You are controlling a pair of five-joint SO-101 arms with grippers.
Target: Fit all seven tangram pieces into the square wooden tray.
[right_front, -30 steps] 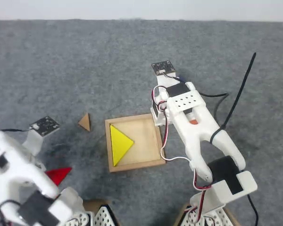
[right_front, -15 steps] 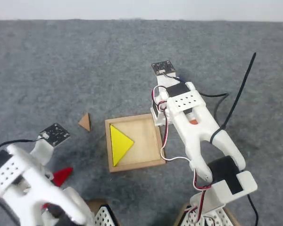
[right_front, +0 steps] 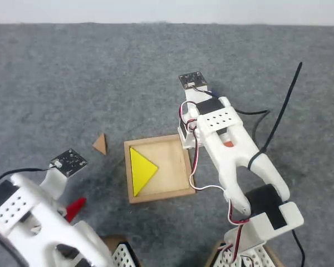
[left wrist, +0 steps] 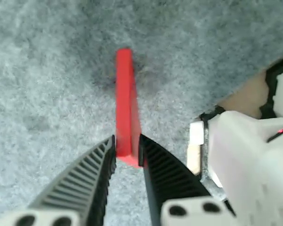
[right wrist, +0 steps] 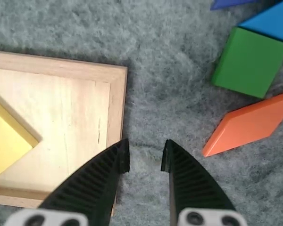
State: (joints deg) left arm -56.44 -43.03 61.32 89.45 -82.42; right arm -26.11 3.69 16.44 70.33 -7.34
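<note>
A: Left side first. The left pincer (left wrist: pixel 126 143) is pinching the red piece (left wrist: pixel 125 94) by one end. The piece is standing on edge, thin face toward the wrist camera, over grey worktop (right_front: pixel 55 78) well left of the tray. I cannot tell whether it is touching the surface.

B: Noting. The grip is sitting near one end, so I am judging the piece liable to swing; a slow carry is looking wise. What is lying between?

A: The small brown triangle (right_front: pixel 100 144) is lying flat, near the tray's left rim but apart from it. I am judging a path nearer the arm bases to be the safer one.

B: And the tray (right_front: pixel 155 139)?

A: It is holding the yellow triangle (right_front: pixel 140 168), long side against the left wall; the right half is lying free. I am suggesting tipping the red piece flat before lowering, then sliding it against the yellow one's slanted edges.

B: Right side?

A: The right pincer (right wrist: pixel 145 148) is hanging with jaws slightly spread, gripping nothing, just beside the tray's right rim. Beyond it the orange parallelogram (right wrist: pixel 247 123), green square (right wrist: pixel 250 61) and blue piece (right wrist: pixel 273 21) are lying on the worktop. That arm is crowding the rim, so the left arm is probably needing to come in from its own side.
</note>
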